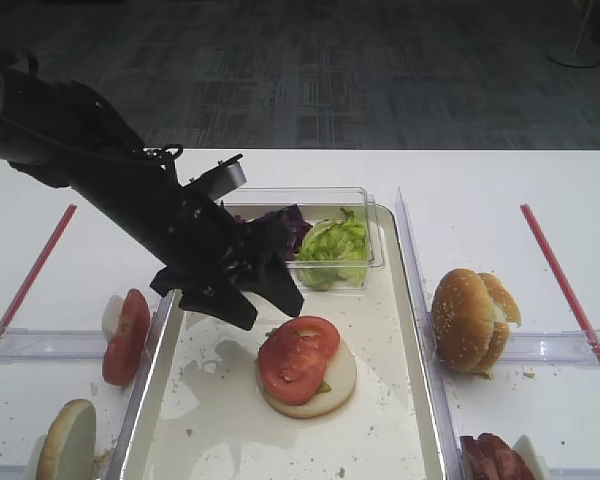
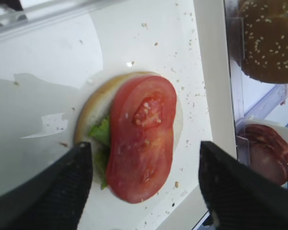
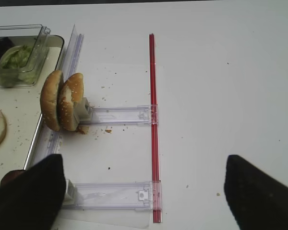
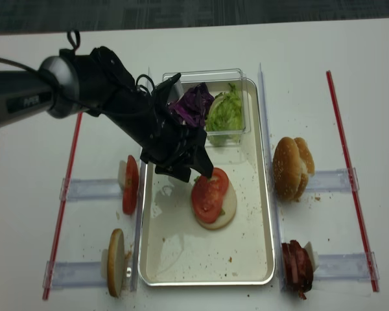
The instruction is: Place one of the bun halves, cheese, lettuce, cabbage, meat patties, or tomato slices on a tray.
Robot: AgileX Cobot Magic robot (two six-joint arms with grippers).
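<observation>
So the white surface [image 1: 500,190] carries the tray [image 1: 410,400] in the middle, long sides running front to back. The left hand [image 1: 265,300] hangs over the tray's middle, just back-left of the stack, fingers [image 2: 62,187] apart and nothing between them. The right hand [image 3: 144,191] only shows in its own wrist view as two dark fingers spread wide over the surface's right side, empty too. A clear tub [image 1: 365,215] sits at the tray's back edge with cabbage [image 1: 285,228] on its left and lettuce [image 1: 332,250] on its right. Mid-tray there's a bun half [image 1: 330,385] cut face up, a bit of green leaf on it, with tomato slices [image 1: 298,357] on top. More buns [image 1: 470,320] stand on edge just off the tray's right rim, meat [image 1: 495,460] at the front right, another tomato [image 1: 127,335] off the left rim.
</observation>
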